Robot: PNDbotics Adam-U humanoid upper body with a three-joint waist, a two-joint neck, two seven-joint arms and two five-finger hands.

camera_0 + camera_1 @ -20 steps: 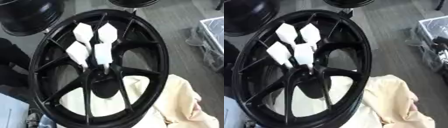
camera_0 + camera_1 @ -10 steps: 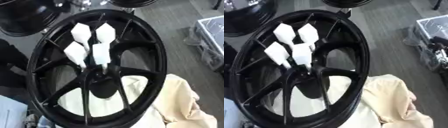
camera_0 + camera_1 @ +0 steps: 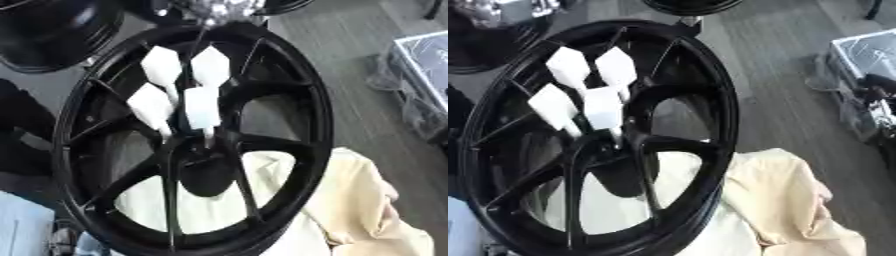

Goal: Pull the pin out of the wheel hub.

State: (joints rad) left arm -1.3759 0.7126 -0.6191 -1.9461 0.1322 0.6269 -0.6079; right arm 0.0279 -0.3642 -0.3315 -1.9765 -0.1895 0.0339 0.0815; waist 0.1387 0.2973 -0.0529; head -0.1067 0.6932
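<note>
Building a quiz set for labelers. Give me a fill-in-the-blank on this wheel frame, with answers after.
1. The number of white pins standing in the hub is ____.
2. The wheel is coloured ____.
3. The cream cloth lies at the wheel's lower ____ side.
4. The number of robot hands in view is ____.

Missing words: four; black; right; zero

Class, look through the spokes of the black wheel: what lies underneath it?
A cream cloth shows through the lower gaps of the wheel and spills out right; grey floor beyond. The spokes cover the rest.
</note>
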